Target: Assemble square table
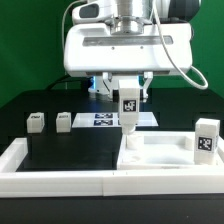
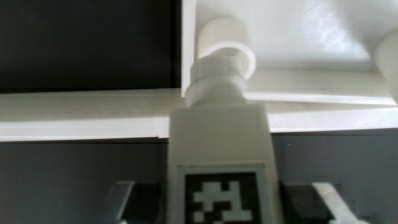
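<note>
From the exterior view's left: two spare legs (image 1: 34, 122) wait on the black table (image 1: 60, 150), the marker board (image 1: 105, 120) lies mid-table, and the gripper (image 1: 129, 98) clamps a third leg (image 1: 128, 118) upright, tip at the left corner of the square tabletop (image 1: 165, 155), which fills the table's right corner, a fourth leg (image 1: 206, 138) standing on it. Leg fitting's in hand, I'd say; next, seat it squarely and screw in.

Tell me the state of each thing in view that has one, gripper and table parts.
Two-finger gripper: shut on a white tagged block leg, held upright.
White square tray-like tabletop: lying flat.
Leg at the exterior view's right: standing upright.
Two small legs on the black surface: loose, untouched.
</note>
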